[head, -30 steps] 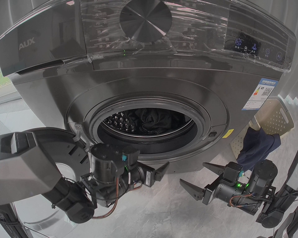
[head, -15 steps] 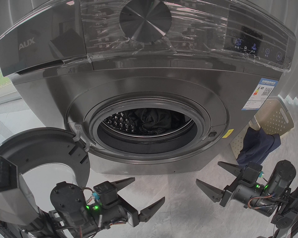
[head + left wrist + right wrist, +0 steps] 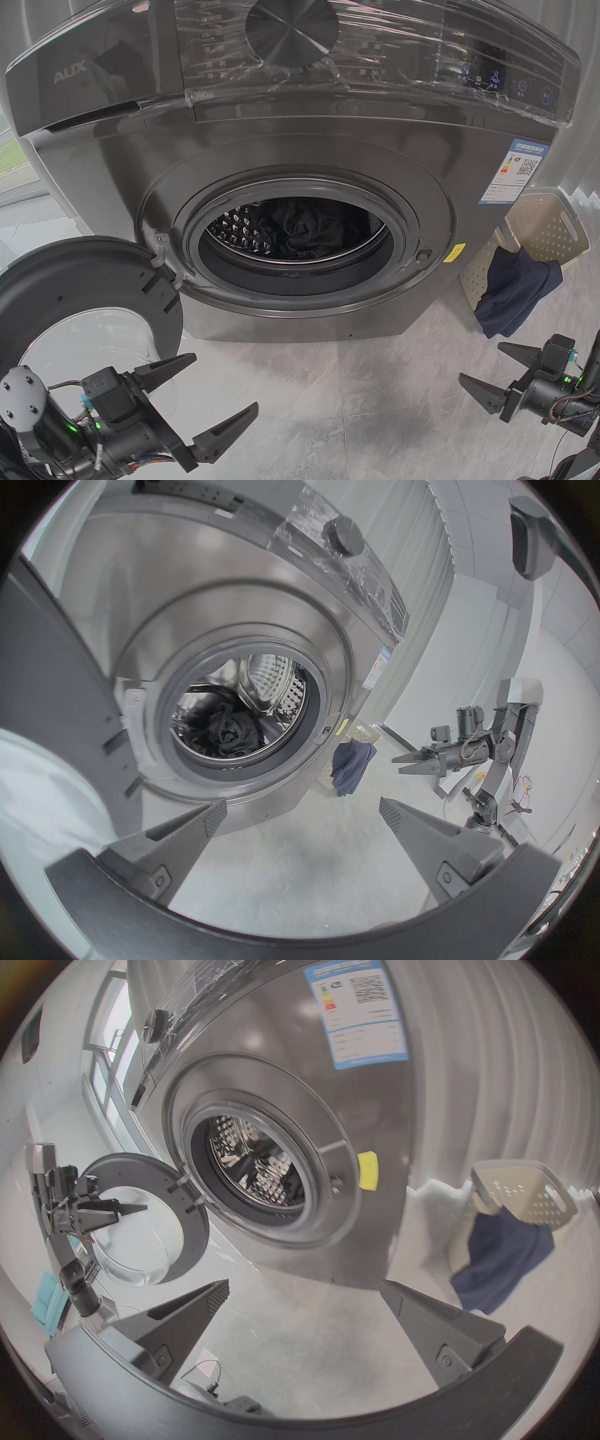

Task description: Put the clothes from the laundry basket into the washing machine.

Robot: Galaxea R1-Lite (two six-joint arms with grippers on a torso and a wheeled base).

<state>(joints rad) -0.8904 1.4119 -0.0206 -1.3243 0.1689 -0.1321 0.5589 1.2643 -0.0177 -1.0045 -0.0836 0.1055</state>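
Head view: navy garment (image 3: 514,294) overhangs laundry basket (image 3: 556,219); drum (image 3: 240,228) holds dark clothes (image 3: 306,228), apparently.

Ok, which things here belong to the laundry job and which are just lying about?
Job: washing machine, its open door, dark clothes in the drum, laundry basket, navy garment draped over the basket's rim, left gripper and right gripper, both open and empty.
Not part of it: energy label, yellow sticker, plastic film over the top panel.
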